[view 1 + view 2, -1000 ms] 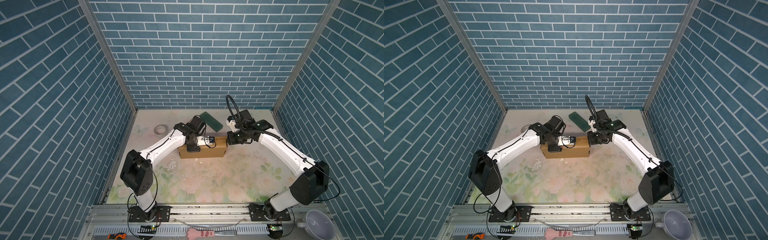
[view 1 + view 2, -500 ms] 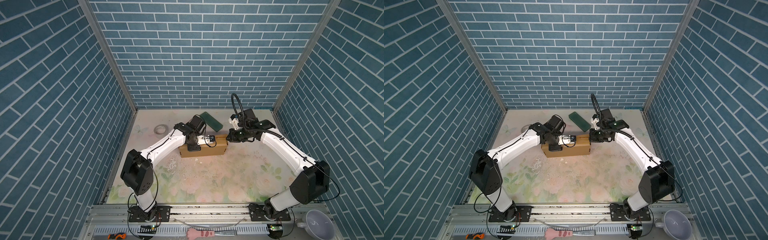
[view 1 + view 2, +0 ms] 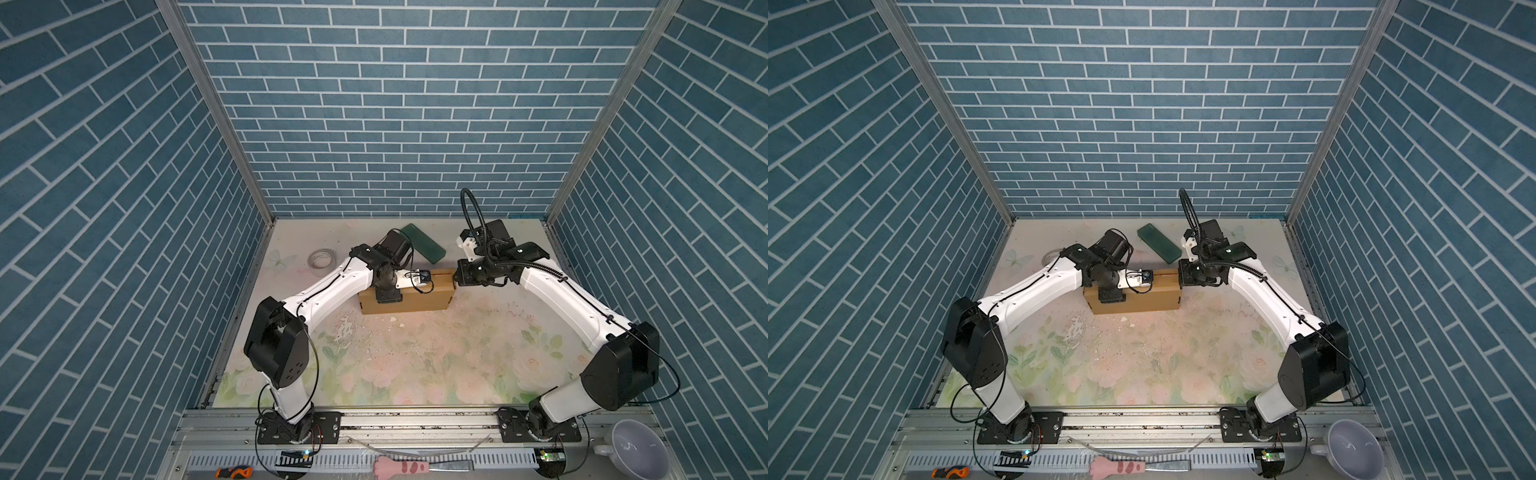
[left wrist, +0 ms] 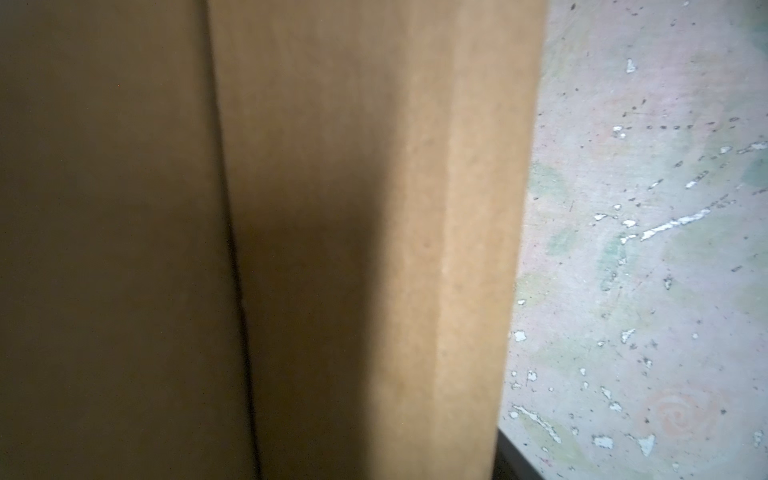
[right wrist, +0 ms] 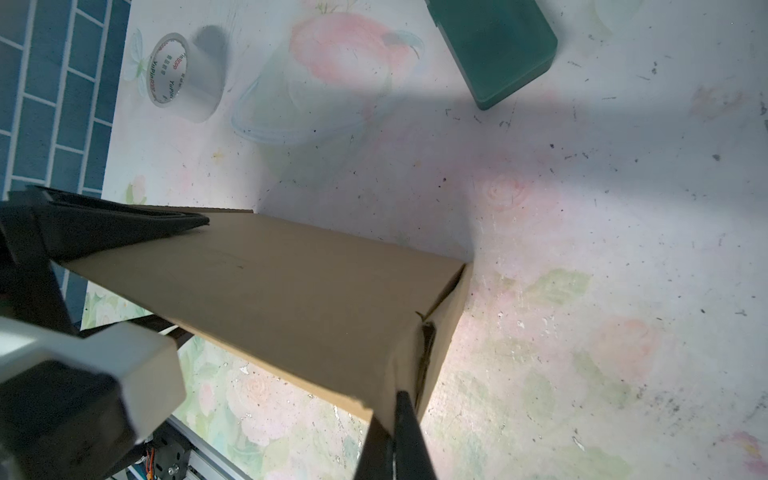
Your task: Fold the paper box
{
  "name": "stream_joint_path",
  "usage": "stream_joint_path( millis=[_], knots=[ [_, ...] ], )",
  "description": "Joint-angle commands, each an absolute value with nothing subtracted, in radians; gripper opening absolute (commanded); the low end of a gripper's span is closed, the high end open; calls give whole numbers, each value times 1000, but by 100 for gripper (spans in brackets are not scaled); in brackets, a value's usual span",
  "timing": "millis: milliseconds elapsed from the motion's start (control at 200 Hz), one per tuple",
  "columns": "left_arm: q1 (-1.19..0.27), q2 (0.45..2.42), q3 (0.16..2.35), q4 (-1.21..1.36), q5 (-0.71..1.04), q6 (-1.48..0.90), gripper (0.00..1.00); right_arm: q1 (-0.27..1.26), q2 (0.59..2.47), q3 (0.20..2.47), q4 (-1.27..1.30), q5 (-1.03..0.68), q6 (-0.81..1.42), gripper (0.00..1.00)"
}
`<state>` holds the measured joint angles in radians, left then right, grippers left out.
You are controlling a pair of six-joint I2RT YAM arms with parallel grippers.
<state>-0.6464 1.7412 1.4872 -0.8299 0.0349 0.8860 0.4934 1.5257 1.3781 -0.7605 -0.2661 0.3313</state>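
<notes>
box (image 3: 419, 300) lies long-axis across; right gripper (image 5: 397, 415), pressed together, touches its right end; left gripper (image 3: 388, 293) over its left part, spread unclear.

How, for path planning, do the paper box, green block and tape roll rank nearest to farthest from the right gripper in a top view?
1. paper box: right gripper at its right end.
2. green block: just behind, leftward.
3. tape roll: far left.
</notes>
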Motion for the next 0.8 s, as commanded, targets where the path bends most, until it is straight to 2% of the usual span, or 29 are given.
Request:
stream_joint_path(
  millis=[0,185,495,570,655,790],
  knots=[
    [-648,1750,1491,-841,10,887,75,495,1527,1385,-791,-244,303,0],
    [-647,1702,1512,-842,-8,885,86,492,1545,1419,-816,-241,291,0],
    [-650,1567,1508,-834,-34,770,87,492,1570,1459,-842,-242,278,0],
    [-648,1498,1484,-780,-81,667,85,492,1573,1465,-847,-242,278,0],
    [-625,1405,1433,-716,-168,504,78,493,1575,1471,-851,-242,278,0],
    [-516,1309,1402,-813,-71,272,69,492,1569,1474,-859,-239,272,0]
  ],
)
